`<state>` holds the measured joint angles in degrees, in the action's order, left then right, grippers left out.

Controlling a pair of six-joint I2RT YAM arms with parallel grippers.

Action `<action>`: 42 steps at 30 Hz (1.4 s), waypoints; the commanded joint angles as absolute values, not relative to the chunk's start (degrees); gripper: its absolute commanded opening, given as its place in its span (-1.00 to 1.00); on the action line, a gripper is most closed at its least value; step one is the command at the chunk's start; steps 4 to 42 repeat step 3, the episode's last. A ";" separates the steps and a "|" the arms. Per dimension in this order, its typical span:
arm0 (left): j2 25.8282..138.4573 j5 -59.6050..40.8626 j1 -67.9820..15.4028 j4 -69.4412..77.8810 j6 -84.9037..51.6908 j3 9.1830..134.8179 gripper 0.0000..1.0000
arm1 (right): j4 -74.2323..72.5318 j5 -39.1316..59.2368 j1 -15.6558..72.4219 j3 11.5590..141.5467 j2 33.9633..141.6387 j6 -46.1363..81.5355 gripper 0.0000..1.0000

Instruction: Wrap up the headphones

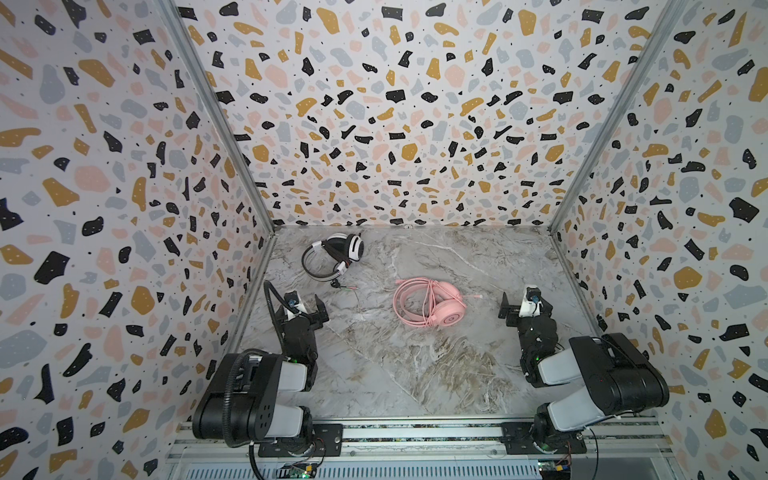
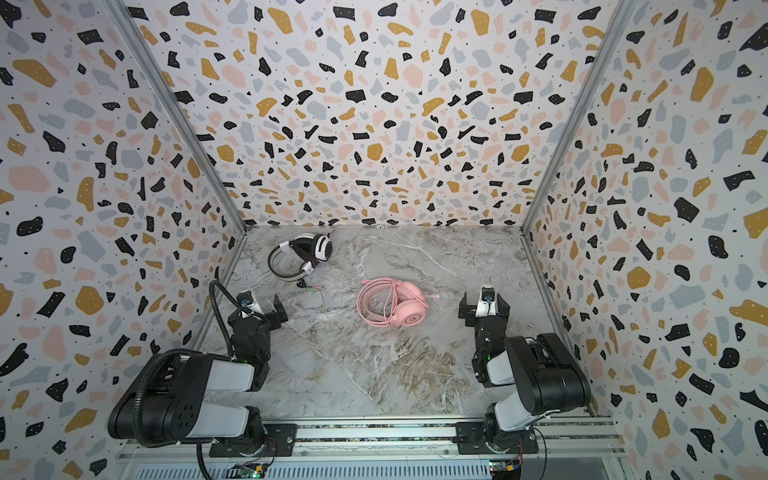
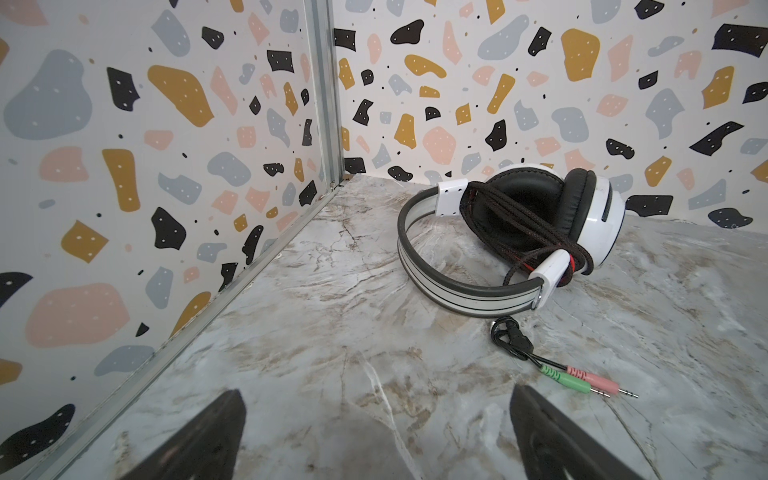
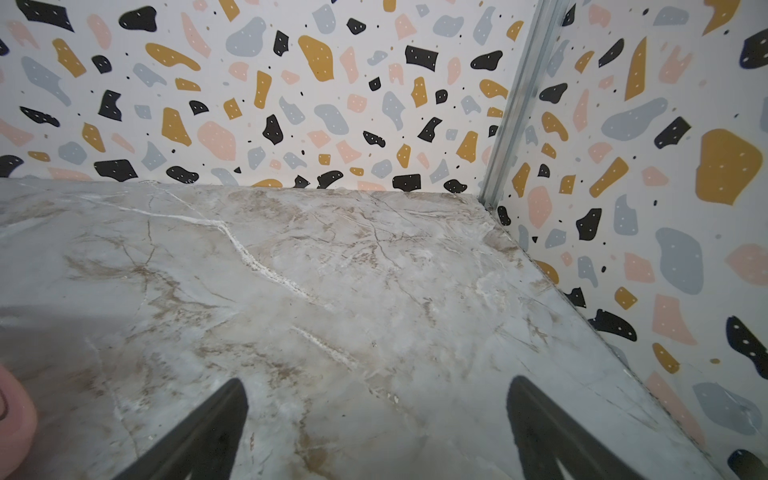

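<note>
Left fingers (image 3: 199, 440) are spread wide w/ nothing btw them. Right fingers (image 4: 208, 436) are the same, wide and empty. Both hover near the front of the grey-brown marble-look desk (image 1: 415, 374), apart from either headset.

White-and-black over-ear headset w/ braided dark cable (image 3: 582, 224) lies in the far left corner, its cable wound round the earcups. Only a short tail w/ green and pink jack plugs (image 3: 582, 380) trails on the desk. Pink round-cup headset w/ pink cable (image 1: 451, 318) lies mid-desk, cable looped over band and cups, the loops a bit loose.

Judgement: wrapping looks done or nearly so, so the step in hand is prob. getting clear. To do it well, lift straight up w/ fingers wide so no loop gets dragged. If tidying, tuck the plug tail first.

In the way: the pink mic boom (image 1: 471, 296) points toward the right fingers. The terrazzo-print walls (image 1: 374, 104) crowd the white set, esp. at the corner.
</note>
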<state>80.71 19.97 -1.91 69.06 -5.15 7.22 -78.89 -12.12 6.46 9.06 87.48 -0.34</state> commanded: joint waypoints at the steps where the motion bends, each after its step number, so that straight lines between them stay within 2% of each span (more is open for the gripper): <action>1: 80.41 20.02 -1.67 72.72 -4.49 7.91 1.00 | -78.28 -9.42 5.92 10.02 86.86 0.10 0.98; 42: 80.41 19.96 -1.67 72.77 -4.49 7.82 1.00 | -78.75 -9.83 6.28 9.87 86.87 -0.11 0.98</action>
